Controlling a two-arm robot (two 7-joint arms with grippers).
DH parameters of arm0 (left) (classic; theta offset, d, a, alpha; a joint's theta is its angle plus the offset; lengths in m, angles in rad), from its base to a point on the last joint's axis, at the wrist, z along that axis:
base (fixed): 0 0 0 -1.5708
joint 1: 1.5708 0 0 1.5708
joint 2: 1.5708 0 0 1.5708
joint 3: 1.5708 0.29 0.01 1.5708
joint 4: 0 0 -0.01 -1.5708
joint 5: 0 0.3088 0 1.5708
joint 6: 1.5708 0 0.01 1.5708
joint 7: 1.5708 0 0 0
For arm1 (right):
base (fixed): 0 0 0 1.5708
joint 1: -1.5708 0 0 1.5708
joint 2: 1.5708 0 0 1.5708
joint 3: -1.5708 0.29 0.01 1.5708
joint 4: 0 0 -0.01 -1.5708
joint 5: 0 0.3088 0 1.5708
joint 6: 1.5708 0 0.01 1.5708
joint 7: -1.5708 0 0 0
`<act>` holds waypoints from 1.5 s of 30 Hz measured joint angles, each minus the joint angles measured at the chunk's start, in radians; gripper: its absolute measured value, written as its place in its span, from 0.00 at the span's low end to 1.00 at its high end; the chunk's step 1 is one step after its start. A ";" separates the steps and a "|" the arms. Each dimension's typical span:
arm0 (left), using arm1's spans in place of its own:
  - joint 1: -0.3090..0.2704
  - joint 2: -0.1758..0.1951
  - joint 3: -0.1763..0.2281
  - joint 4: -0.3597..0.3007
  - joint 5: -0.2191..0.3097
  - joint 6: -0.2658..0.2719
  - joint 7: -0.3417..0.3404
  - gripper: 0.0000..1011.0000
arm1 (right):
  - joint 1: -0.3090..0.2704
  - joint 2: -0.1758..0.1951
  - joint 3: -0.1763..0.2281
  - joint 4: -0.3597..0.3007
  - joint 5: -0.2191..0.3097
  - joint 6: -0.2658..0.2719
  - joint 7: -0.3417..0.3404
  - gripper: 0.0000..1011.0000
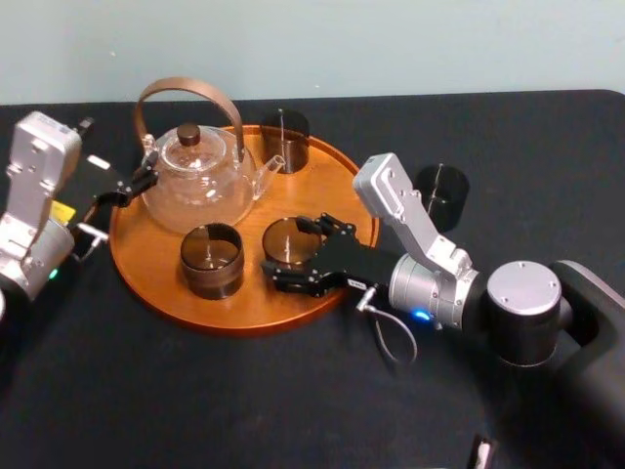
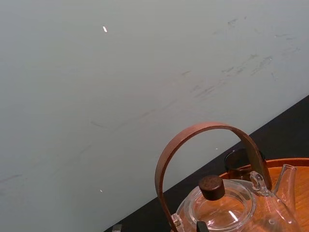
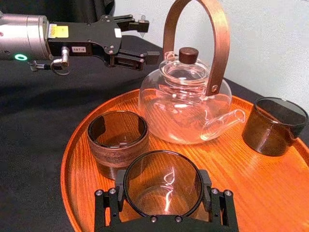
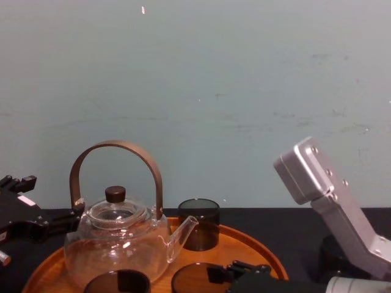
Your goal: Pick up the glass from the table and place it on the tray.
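The right gripper point(image 1: 288, 254) is open around the glass point(image 3: 162, 188) at 5 o'clock on the tray point(image 1: 195, 315), over the wood inside the rim. The left gripper point(image 3: 150, 41), jaws spread, hangs at the tray's 9 o'clock edge beside the teapot point(image 1: 200, 181).

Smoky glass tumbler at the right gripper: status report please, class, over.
Right gripper open around smoky glass tumbler, over round orange-brown wooden tray. Left gripper open beside clear glass teapot. Dark banded tumbler close alongside.
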State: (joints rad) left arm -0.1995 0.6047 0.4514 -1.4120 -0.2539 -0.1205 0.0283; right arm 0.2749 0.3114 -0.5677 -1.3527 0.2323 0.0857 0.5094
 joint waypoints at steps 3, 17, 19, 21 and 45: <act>0.000 0.000 0.000 0.000 0.000 0.000 0.000 0.99 | 0.001 0.000 -0.002 0.001 0.001 0.003 0.001 0.90; 0.000 0.000 0.000 0.000 0.000 0.000 0.000 0.99 | 0.001 0.001 -0.001 0.001 0.001 0.003 0.001 0.90; 0.000 0.000 0.000 0.000 0.000 0.000 0.000 0.99 | 0.001 0.001 -0.001 0.001 0.001 0.003 0.001 0.92; 0.000 0.000 0.000 0.000 0.000 0.000 0.000 0.99 | 0.001 0.001 -0.001 0.000 0.001 0.003 0.001 0.95; 0.000 0.000 0.000 0.000 0.000 0.000 0.000 0.99 | -0.081 0.067 0.022 -0.116 0.043 0.037 -0.007 0.99</act>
State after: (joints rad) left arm -0.1995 0.6047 0.4514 -1.4120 -0.2539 -0.1205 0.0283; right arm 0.1940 0.3781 -0.5461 -1.4685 0.2755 0.1224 0.5019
